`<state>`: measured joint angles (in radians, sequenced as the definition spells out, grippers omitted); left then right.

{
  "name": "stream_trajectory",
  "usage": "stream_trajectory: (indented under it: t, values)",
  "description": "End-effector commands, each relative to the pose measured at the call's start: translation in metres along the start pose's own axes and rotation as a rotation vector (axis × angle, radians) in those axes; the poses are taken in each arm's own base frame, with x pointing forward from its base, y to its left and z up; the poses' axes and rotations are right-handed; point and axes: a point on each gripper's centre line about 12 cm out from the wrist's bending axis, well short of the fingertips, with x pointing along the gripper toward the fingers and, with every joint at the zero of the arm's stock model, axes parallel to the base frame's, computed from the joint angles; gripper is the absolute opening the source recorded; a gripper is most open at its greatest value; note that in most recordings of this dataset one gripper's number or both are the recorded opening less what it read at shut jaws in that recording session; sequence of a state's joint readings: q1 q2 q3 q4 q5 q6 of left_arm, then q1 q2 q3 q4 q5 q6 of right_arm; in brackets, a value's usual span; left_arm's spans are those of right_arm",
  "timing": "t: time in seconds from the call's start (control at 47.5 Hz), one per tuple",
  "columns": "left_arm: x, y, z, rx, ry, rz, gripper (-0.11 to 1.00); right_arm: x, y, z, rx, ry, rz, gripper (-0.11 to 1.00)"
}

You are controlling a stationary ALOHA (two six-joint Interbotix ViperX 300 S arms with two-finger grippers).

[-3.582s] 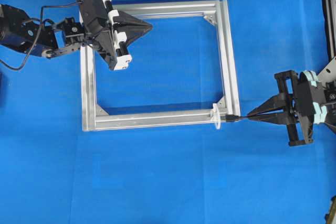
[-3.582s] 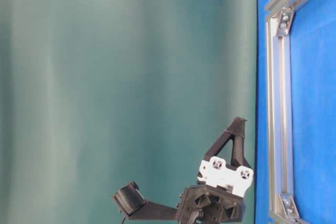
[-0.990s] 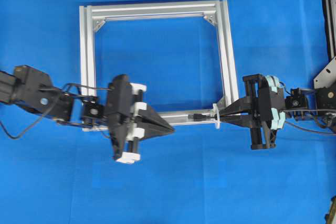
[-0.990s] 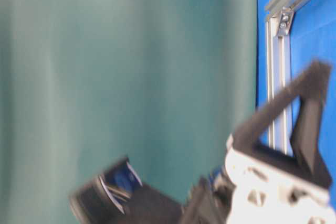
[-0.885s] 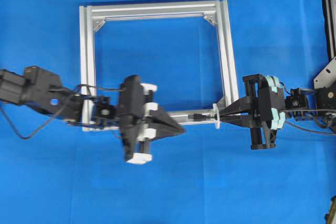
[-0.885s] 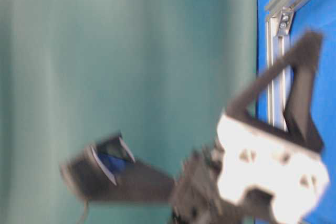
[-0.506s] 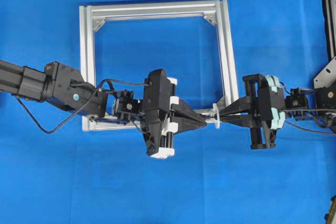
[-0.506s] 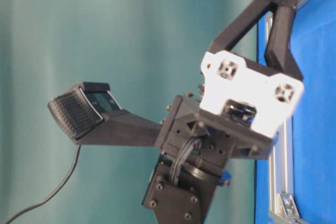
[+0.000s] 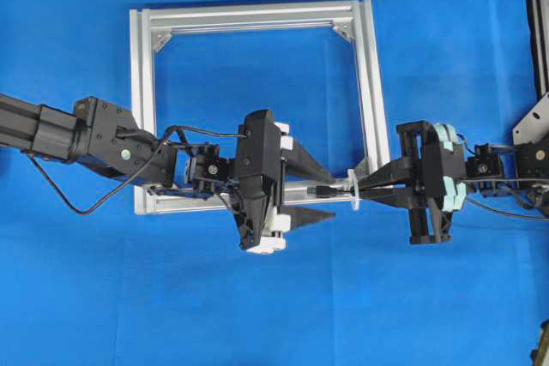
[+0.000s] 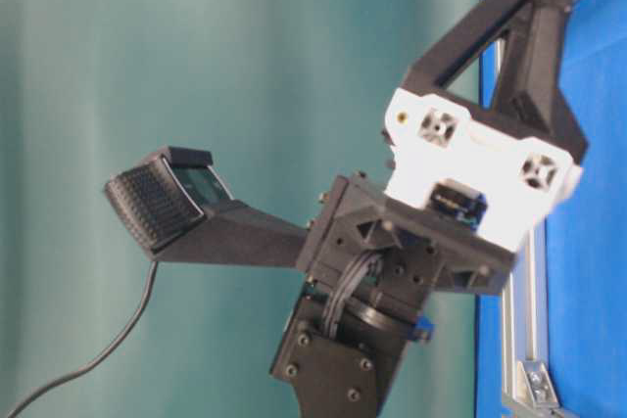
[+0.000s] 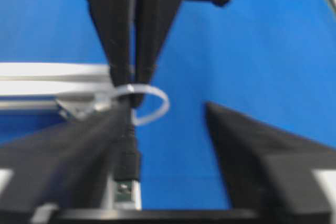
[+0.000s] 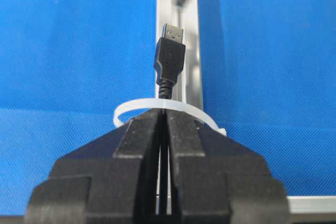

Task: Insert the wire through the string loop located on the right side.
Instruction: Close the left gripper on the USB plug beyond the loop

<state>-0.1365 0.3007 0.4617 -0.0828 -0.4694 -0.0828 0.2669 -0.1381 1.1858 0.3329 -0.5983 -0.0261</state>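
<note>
A blue table (image 9: 446,57) carries a square silver metal frame (image 9: 364,83) lying flat, nearer the far edge than the near one. My left arm (image 9: 103,139) reaches in from the left edge, across the frame's near rail, and my right arm (image 9: 506,173) comes in from the right edge at the frame's near right corner. My left pincer (image 9: 322,190) is spread open, one finger over the inside of the frame and the other over the table just outside the near rail, with the plug between them and nothing gripped. My right pincer (image 12: 163,129) is closed on the wire (image 12: 164,90), its fingertips pressed together right at the string loop (image 12: 142,108). The loop, a small whitish ring, stands at the frame's near right corner. The wire passes through it, and its black plug (image 9: 321,189) sticks out on the far side, above the near rail, pointing toward my left pincer.
</note>
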Motion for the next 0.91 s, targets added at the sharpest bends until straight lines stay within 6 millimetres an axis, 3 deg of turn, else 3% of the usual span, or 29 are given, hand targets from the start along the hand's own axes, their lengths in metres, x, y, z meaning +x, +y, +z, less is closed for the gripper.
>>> stream_trajectory:
  t: [0.0, 0.063, 0.126, 0.274, 0.548, 0.885]
  values:
    - [0.0, -0.002, 0.016, 0.001, -0.043, -0.006, 0.7, 0.002, 0.001, 0.008, 0.007, -0.027, 0.002, -0.03]
    - [0.001, -0.001, 0.017, 0.001, -0.044, -0.004, 0.85, 0.002, 0.001, 0.008, 0.005, -0.027, 0.001, -0.03]
    - [0.001, -0.001, 0.017, 0.001, -0.044, -0.004, 0.92, 0.002, 0.001, 0.008, 0.007, -0.027, 0.002, -0.03]
    - [0.003, 0.001, 0.014, 0.0, -0.039, 0.001, 0.92, 0.002, 0.001, 0.008, 0.007, -0.028, 0.002, -0.03]
    - [0.02, 0.013, -0.012, -0.006, 0.015, 0.024, 0.92, 0.002, 0.001, 0.007, 0.006, -0.024, 0.001, -0.03]
    - [0.02, 0.014, -0.016, -0.013, 0.024, 0.027, 0.92, 0.001, 0.001, 0.007, 0.004, -0.023, 0.001, -0.03]
